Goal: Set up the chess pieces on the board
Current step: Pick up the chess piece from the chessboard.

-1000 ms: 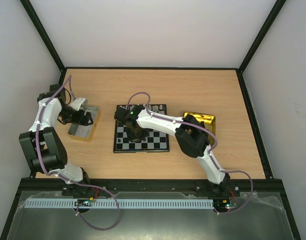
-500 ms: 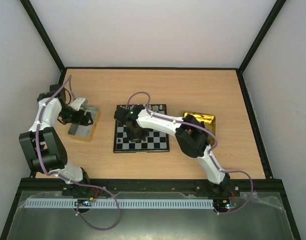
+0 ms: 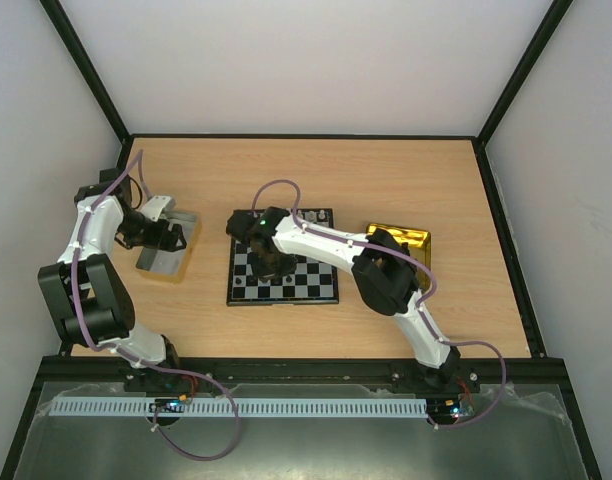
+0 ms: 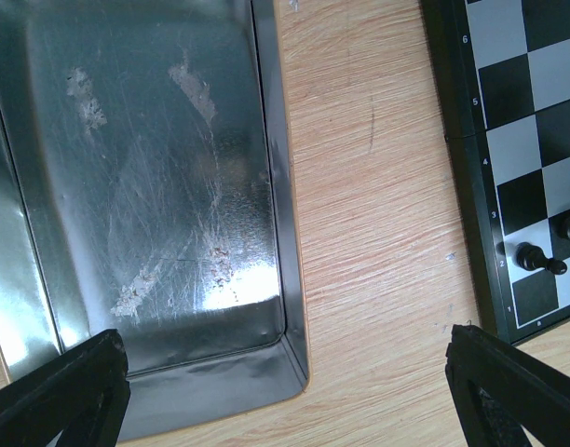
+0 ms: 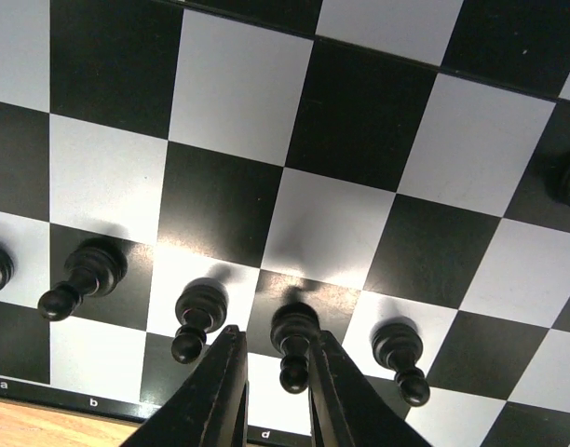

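Several black pawns (image 5: 196, 317) line the board (image 5: 229, 93) edge, right fingers (image 5: 220, 400) flanking one.

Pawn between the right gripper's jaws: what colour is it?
Black. The pawn shows best in the right wrist view.

row of black pawns (image 5: 199, 317), narrow gaps between, bare board (image 5: 231, 88) squares beyond
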Tool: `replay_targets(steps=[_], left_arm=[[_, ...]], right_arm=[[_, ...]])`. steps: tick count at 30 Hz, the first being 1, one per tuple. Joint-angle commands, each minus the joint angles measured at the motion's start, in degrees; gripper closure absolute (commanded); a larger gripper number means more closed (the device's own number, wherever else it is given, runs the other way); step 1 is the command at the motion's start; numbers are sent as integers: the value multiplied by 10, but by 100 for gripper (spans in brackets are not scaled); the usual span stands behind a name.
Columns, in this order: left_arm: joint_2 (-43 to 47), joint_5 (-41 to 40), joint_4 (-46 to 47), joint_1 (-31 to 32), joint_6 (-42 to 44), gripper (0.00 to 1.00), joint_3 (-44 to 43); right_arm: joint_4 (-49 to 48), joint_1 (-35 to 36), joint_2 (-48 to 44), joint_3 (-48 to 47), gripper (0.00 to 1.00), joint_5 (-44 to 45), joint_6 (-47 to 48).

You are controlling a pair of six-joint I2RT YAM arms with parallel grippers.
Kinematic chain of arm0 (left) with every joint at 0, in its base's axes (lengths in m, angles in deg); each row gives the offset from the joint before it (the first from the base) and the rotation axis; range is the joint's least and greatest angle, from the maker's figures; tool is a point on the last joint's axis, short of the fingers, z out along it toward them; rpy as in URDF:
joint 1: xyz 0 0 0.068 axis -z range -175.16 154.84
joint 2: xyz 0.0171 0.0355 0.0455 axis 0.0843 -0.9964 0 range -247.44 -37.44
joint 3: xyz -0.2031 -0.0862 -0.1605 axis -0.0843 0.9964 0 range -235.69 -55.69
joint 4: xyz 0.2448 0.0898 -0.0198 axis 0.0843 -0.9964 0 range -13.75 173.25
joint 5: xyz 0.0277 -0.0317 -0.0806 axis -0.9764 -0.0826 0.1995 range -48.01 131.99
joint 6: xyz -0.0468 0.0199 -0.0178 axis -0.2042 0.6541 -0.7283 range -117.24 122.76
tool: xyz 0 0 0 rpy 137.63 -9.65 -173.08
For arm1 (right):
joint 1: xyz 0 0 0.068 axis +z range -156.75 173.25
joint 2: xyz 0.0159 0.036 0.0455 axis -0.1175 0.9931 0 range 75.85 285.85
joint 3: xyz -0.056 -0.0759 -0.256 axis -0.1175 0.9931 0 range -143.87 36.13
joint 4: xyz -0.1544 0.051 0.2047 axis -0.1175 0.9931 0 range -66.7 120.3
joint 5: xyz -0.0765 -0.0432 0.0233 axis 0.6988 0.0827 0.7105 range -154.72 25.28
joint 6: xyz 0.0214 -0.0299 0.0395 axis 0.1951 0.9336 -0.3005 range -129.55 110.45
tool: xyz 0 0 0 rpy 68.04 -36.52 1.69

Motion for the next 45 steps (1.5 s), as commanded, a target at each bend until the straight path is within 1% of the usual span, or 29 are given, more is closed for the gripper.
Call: replay_targets(steps=[1, 6, 13, 19, 26, 37, 45], left_arm=[[14, 5, -15, 2, 0, 7, -3], [12, 5, -15, 2, 0, 7, -2], [8, 5, -13, 2, -4, 7, -4], [4, 5, -10, 2, -5, 7, -4], [2, 5, -9, 2, -8, 7, -3], [-2, 7, -7, 3, -13, 7, -5], [-4, 4, -7, 5, -11, 7, -5]], right_arm=[[21, -9, -1, -17, 82, 20, 10], [26, -29, -4, -17, 82, 36, 16], [34, -85, -14, -11, 82, 58, 35], [39, -111, -20, -16, 82, 65, 46], [40, -118, -23, -11, 82, 64, 53], [18, -118, -39, 31, 82, 51, 49], [11, -118, -37, 34, 82, 40, 50]])
